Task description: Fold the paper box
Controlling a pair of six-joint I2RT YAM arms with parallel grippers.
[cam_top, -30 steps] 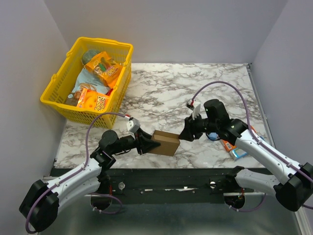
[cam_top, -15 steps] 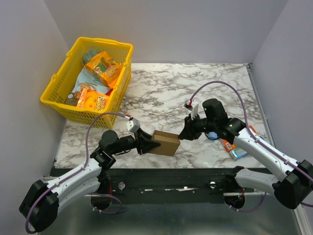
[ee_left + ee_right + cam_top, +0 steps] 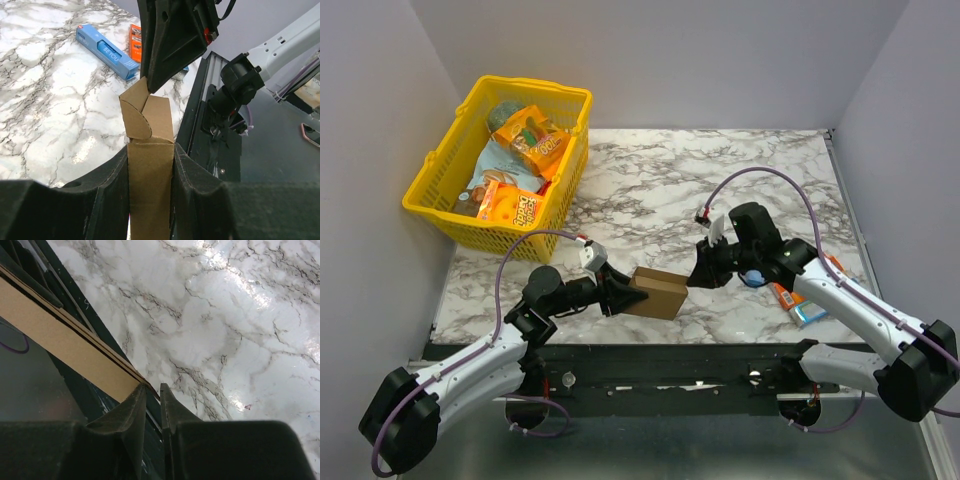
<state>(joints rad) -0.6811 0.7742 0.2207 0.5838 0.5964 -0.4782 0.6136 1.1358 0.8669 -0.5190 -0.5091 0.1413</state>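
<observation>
Paper box of plain brown cardboard (image 3: 660, 292) (image 3: 149, 175), slim and rectangular, is clamped between the fingers of the left gripper (image 3: 630, 291) (image 3: 150, 154), which press on its two long sides. It hangs well above the near edge of the white marble-patterned table (image 3: 650, 190). Beyond the left fingertips the paper box sticks out with a rounded end flap partly folded in.

The right gripper (image 3: 696, 274) (image 3: 152, 390) meets that far end. Its fingers stand almost together with only a thin slit between them, and I cannot tell whether any cardboard is caught in it.

Behind the right gripper, near its wrist, a slim blue packet (image 3: 107, 51) and an orange printed packet (image 3: 135, 42) lie on the table. Well away beyond the left gripper sits a yellow plastic basket (image 3: 570, 100) holding snack packets.
</observation>
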